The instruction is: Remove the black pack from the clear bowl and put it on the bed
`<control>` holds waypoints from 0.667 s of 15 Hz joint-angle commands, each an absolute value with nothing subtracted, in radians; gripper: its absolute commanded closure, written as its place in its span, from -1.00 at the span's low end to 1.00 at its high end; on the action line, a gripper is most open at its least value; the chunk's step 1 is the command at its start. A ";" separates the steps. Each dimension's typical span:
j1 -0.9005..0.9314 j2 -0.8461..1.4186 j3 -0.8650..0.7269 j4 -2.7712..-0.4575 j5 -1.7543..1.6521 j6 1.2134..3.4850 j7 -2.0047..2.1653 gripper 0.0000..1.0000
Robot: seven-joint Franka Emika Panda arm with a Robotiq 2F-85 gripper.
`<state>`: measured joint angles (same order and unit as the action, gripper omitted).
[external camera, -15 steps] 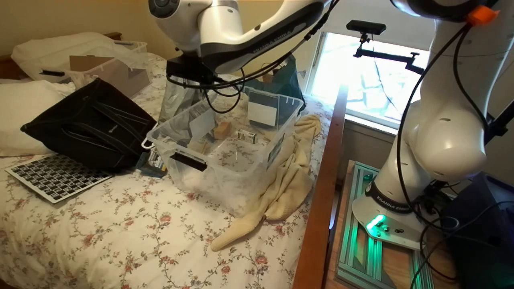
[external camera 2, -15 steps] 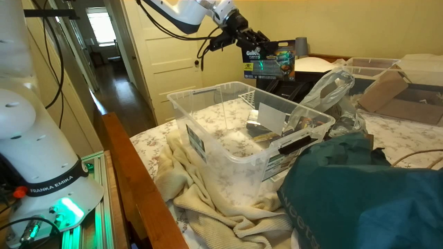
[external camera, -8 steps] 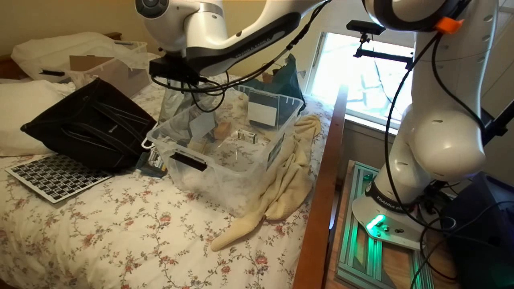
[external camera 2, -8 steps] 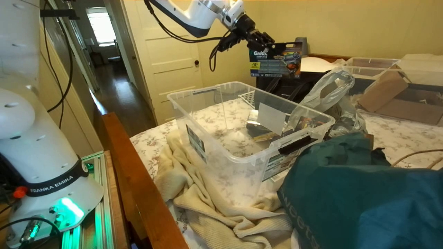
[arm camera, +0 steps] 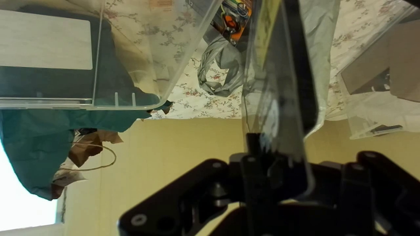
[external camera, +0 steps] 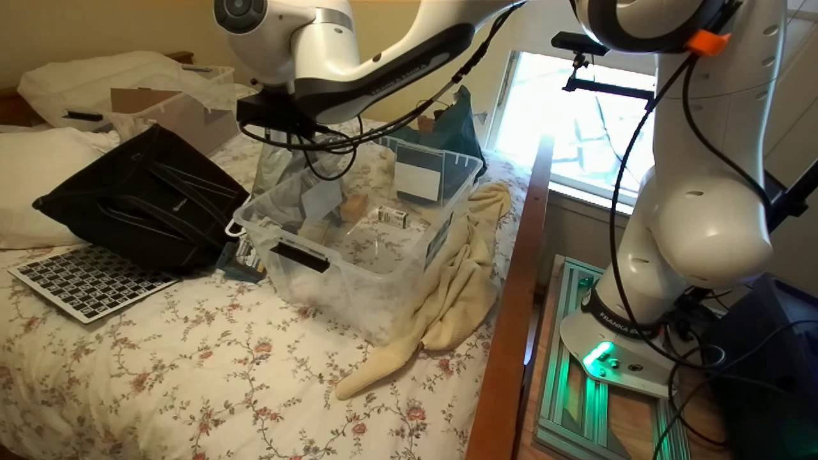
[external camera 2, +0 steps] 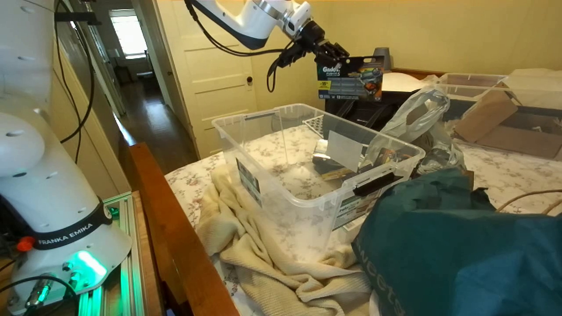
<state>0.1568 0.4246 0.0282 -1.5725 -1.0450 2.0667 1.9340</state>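
Observation:
My gripper (external camera 2: 342, 55) is shut on the top part of the black pack (external camera 2: 350, 82), a flat Gillette pack with a colored front. It hangs upright in the air, above and past the rim of the clear bowl (external camera 2: 307, 202), on the black tote's side. In the wrist view the black pack (arm camera: 279, 75) shows edge-on between the fingers of the gripper (arm camera: 295, 167). In an exterior view the black gripper housing (external camera: 271, 112) shows but its fingertips and the pack are hidden. The bed (external camera: 268, 383) has a floral cover and carries the clear bowl (external camera: 383, 275).
A black tote (external camera: 160, 204), a checkered board (external camera: 96, 281) and a dark box (external camera: 243, 260) lie beside the clear bowl. A plastic bag (external camera 2: 415, 114), a teal bag (external camera 2: 461, 245) and a beige blanket (external camera 2: 298, 281) surround it. A small white box (external camera: 392, 216) shows through its wall.
The gripper and the black pack have moved farther from the robot base, toward the black tote, most of it in the first half second. Lately the pack has dropped very slightly.

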 commanded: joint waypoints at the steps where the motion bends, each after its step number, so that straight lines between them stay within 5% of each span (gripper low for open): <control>1: 0.157 0.455 0.024 -1.531 -1.034 2.080 1.906 1.00; 10: 0.136 0.647 0.027 -1.279 -0.928 2.160 1.657 1.00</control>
<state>0.1408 0.5596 0.0273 -1.4098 -0.9976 2.1427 1.7650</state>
